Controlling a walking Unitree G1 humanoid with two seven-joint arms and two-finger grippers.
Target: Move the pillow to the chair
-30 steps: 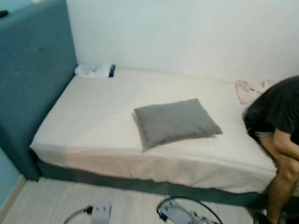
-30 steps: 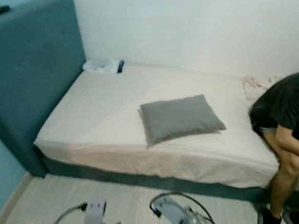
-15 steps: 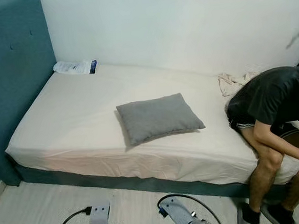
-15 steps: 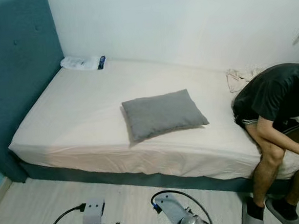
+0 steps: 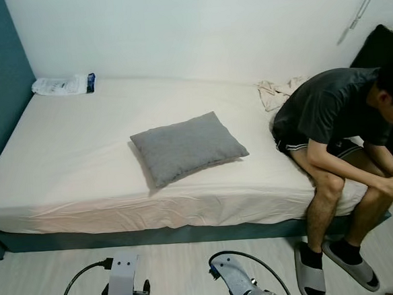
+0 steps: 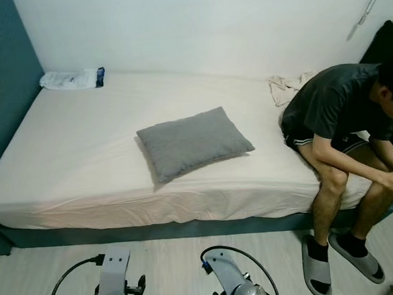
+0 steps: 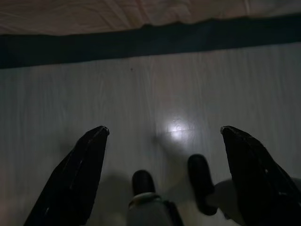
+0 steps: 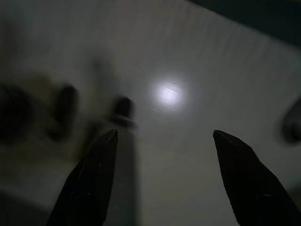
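Grey pillow (image 5: 188, 147) lies untouched mid-bed (image 5: 63, 170), at twelve o'clock; left gripper (image 7: 164, 179) and right gripper (image 8: 162, 181) hang wide open, empty; nothing done yet.

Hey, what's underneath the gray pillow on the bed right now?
The gray pillow lies flat on the bed's cream sheet, near the front edge. Whatever is directly beneath it is covered, so anything under there cannot be seen.

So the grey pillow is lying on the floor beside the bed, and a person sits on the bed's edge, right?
Not quite. The grey pillow lies on top of the bed, near the middle of the mattress, not on the floor; the left eye view shows it. A person does sit on the bed's edge.
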